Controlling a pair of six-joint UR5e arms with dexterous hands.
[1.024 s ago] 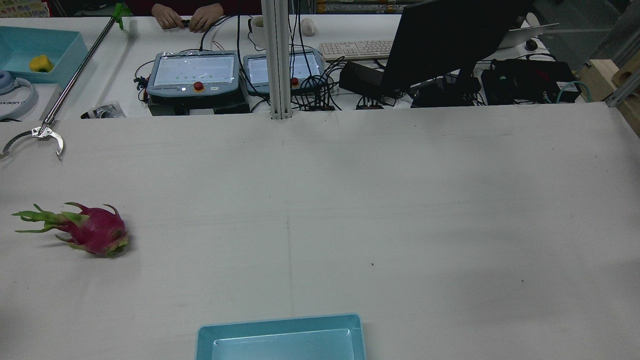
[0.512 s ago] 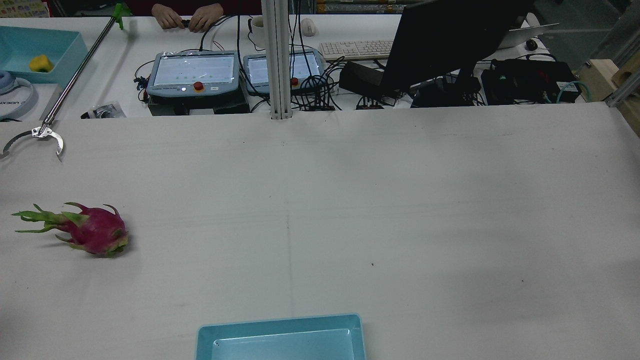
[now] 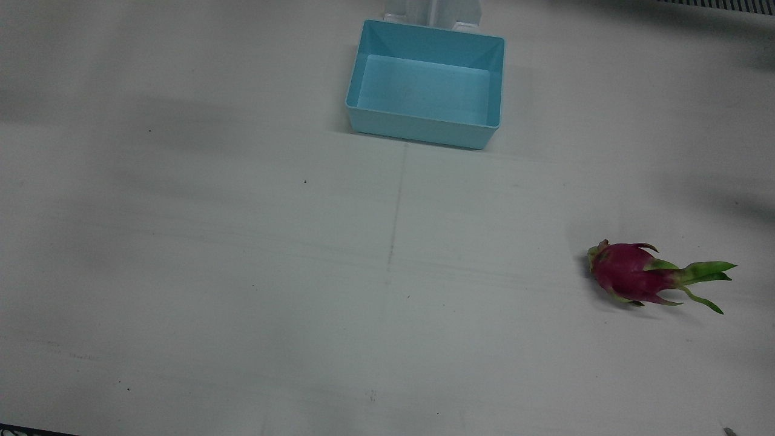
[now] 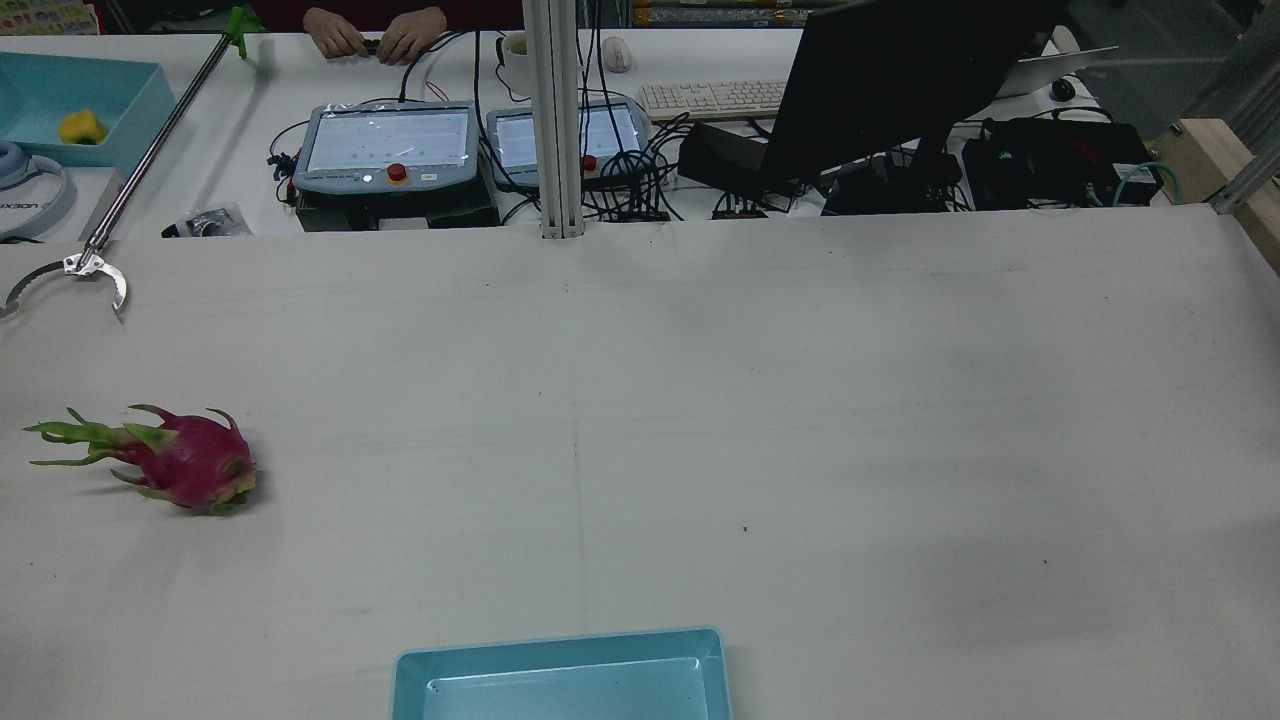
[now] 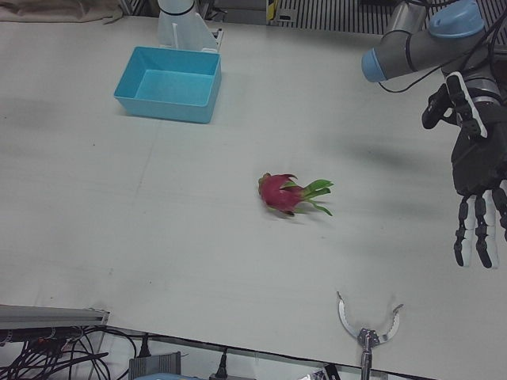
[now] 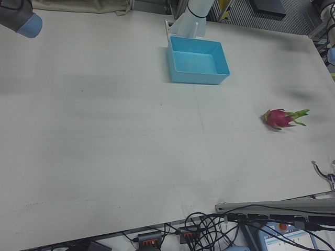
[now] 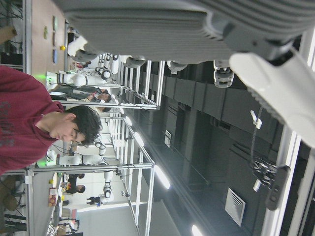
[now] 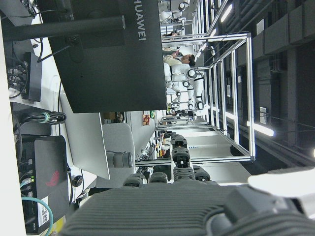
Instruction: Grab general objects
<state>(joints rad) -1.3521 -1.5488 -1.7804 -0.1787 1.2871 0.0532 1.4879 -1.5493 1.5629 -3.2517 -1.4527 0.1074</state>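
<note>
A magenta dragon fruit (image 4: 185, 465) with green leafy tips lies on its side on the white table, on my left half (image 3: 633, 277) (image 5: 281, 192) (image 6: 280, 118). My left hand (image 5: 479, 182) hangs high beside the table, well to the right of the fruit in the left-front view, fingers straight, apart and empty. Its grey palm (image 7: 147, 29) fills the top of its own view. My right hand (image 8: 162, 211) shows only in its own view as a ribbed palm with fingers (image 8: 179, 160) extended and nothing in them. Neither hand is near the fruit.
An empty light-blue bin (image 3: 418, 130) (image 4: 560, 645) (image 5: 162, 109) (image 6: 199, 77) stands at the robot's edge, mid-table. A metal reach-grabber claw (image 4: 70, 280) (image 5: 368, 328) rests at the far edge beyond the fruit. Teach pendants (image 4: 385, 145), cables and a monitor (image 4: 900, 80) line the operators' desk.
</note>
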